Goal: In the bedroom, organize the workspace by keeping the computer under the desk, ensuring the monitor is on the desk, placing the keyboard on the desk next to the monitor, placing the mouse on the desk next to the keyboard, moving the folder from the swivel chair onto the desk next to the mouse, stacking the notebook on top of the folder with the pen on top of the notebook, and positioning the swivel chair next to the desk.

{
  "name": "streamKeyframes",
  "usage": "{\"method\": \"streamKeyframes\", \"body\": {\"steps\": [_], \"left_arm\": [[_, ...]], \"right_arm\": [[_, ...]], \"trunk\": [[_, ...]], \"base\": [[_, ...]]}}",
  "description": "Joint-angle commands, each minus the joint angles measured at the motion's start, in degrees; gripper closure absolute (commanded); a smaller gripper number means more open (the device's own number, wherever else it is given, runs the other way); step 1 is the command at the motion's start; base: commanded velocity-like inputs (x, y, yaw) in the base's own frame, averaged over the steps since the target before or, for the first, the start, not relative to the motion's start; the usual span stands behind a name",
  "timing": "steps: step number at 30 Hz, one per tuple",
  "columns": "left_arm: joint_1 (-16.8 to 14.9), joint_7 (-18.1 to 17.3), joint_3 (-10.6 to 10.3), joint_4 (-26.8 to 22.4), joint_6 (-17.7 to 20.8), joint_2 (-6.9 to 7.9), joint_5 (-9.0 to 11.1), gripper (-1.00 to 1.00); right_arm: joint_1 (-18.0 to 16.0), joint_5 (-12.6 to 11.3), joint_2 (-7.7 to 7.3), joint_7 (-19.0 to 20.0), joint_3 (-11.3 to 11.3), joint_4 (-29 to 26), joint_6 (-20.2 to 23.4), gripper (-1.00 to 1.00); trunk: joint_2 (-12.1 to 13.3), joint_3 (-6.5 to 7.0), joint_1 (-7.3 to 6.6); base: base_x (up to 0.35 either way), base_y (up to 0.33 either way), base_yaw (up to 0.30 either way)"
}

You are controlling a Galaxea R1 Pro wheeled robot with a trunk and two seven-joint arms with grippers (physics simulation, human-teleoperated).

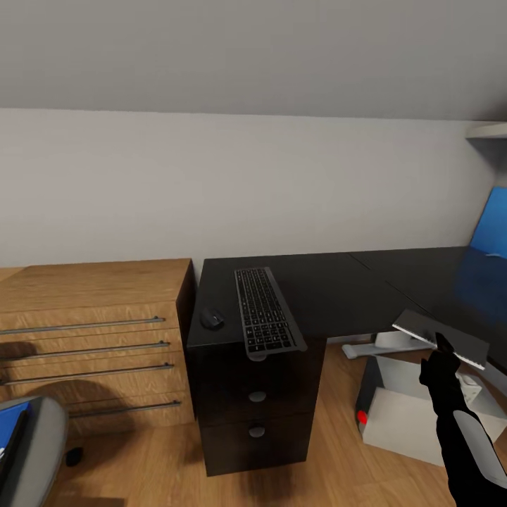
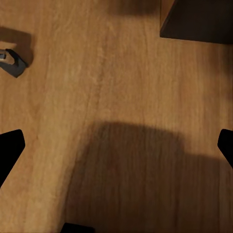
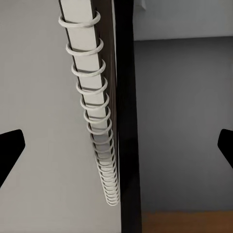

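The keyboard (image 1: 266, 310) lies on the black desk (image 1: 338, 289) above its drawer unit, with the mouse (image 1: 212, 319) just left of it. My right gripper (image 1: 441, 346) points up at the desk's front edge, open, its fingertips (image 3: 12, 148) spread wide around the spiral-bound notebook (image 1: 440, 336) (image 3: 92, 102). The notebook sits tilted across that edge. The pale computer (image 1: 412, 415) stands on the floor under the desk. At the lower left the blue folder (image 1: 10, 431) rests on the swivel chair (image 1: 39, 451). My left gripper (image 2: 119, 145) hangs open over bare floor. The pen is out of view.
A light oak low cabinet (image 1: 91, 331) stands against the wall left of the desk. The monitor's blue screen is at the far right. A chair castor (image 2: 12, 62) and a corner of the drawer unit (image 2: 199, 22) lie on the wood floor.
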Motion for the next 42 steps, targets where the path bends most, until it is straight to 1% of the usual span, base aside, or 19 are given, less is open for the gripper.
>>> {"method": "streamKeyframes", "body": {"steps": [1, 7, 16, 29, 33, 42], "left_arm": [[0.0, 0.5, -0.3, -0.1, 0.2, 0.08, 0.6, -1.0], [0.0, 0.5, -0.3, -0.1, 0.2, 0.09, 0.6, -1.0], [0.0, 0.5, -0.3, -0.1, 0.2, 0.09, 0.6, -1.0], [0.0, 0.5, -0.2, -0.1, 0.2, 0.1, 0.6, -1.0], [0.0, 0.5, -0.2, -0.1, 0.2, 0.1, 0.6, -1.0], [0.0, 0.5, -0.2, -0.1, 0.2, 0.09, 0.6, -1.0]], "right_arm": [[0.0, -0.6, -0.01, 0.2, 0.0, 0.0, -0.1, -1.0], [0.0, -0.5, -0.01, 0.2, 0.0, 0.0, -0.1, -1.0], [0.0, -0.5, -0.01, 0.2, 0.0, 0.0, -0.1, -1.0], [0.0, -0.5, -0.01, 0.2, 0.0, 0.0, -0.2, -1.0], [0.0, -0.4, -0.01, 0.2, 0.0, 0.0, -0.2, -1.0], [0.0, -0.4, -0.01, 0.2, 0.0, 0.0, -0.2, -1.0]], "trunk": [[0.0, -0.05, -0.01], [0.0, -0.05, -0.01], [0.0, -0.05, -0.01], [0.0, -0.05, -0.01], [1.6, 0.67, -0.88], [1.6, 0.67, -0.88]], "base": [[0.0, 0.0, 0.0], [0.009, 0.0, 0.0], [0.129, 0.0, 0.0], [0.011, 0.0, 0.0], [0.0, 0.0, 0.0], [0.0, 0.0, 0.0]]}}
